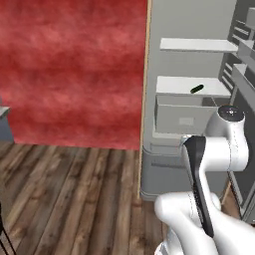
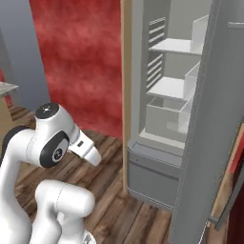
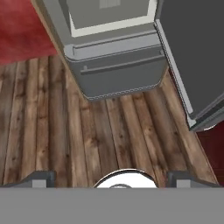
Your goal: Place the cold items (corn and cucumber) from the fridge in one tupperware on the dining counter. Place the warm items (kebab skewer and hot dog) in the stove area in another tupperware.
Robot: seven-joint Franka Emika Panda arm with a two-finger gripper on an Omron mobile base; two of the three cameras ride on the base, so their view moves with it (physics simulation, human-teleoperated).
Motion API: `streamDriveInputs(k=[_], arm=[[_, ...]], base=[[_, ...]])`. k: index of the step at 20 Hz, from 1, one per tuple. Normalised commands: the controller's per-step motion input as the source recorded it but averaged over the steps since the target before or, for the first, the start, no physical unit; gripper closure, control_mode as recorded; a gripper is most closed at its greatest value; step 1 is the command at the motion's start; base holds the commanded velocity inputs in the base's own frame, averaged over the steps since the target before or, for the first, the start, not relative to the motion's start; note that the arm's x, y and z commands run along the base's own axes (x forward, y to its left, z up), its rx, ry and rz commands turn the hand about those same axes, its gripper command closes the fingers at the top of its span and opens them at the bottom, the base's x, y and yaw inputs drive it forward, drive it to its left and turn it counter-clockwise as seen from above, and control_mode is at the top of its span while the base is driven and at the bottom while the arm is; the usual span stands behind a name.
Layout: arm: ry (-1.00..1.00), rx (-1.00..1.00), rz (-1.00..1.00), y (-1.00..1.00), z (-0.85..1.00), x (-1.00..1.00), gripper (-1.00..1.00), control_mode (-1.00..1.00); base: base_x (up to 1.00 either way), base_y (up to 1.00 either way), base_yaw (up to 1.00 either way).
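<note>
the fridge (image 1: 189, 99) stands open against the red wall (image 1: 69, 69), its door (image 2: 209, 119) swung out to the right side of the cabinet. on the middle shelf (image 1: 191, 85) inside the fridge lies a small dark green thing, the cucumber (image 1: 196, 89), near the shelf's right front edge and lying slantwise; it rests alone there, touching nothing but the shelf. just below that shelf sits a pale drawer bin (image 1: 182, 115), and above it is an upper shelf (image 1: 196, 45). below the open compartment the fridge has a grey lower drawer (image 3: 118, 65) with a long handle, which the hand view sees from above, with the plank floor (image 3: 87, 140) in front of it. the gripper (image 3: 113, 178) hangs over that floor, short of the fridge's lower drawer, its two finger tips (image 3: 41, 178) spread far apart at the bottom corners of the hand view, wide open with nothing between them. the arm (image 1: 219, 149) is folded up in front of the fridge, below the cucumber's shelf.
</note>
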Motion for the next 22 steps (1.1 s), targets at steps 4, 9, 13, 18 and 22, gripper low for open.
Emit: streamDriveInputs(k=[4, 9, 13, 18, 22], arm=[[0.00, 0.00, 0.00, 0.00, 0.00, 0.00, -1.00, 1.00], [0.00, 0.00, 0.00, 0.00, 0.00, 0.00, -1.00, 1.00], [0.00, 0.00, 0.00, 0.00, 0.00, 0.00, -1.00, 1.00], [0.00, 0.00, 0.00, 0.00, 0.00, 0.00, -1.00, 1.00], [0.00, 0.00, 0.00, 0.00, 0.00, 0.00, -1.00, 1.00]], base=[[0.55, -0.41, -0.23], [0.52, -0.22, -0.15], [0.47, -0.29, -0.19], [0.66, -0.23, -0.19], [0.65, -0.22, -0.16]])
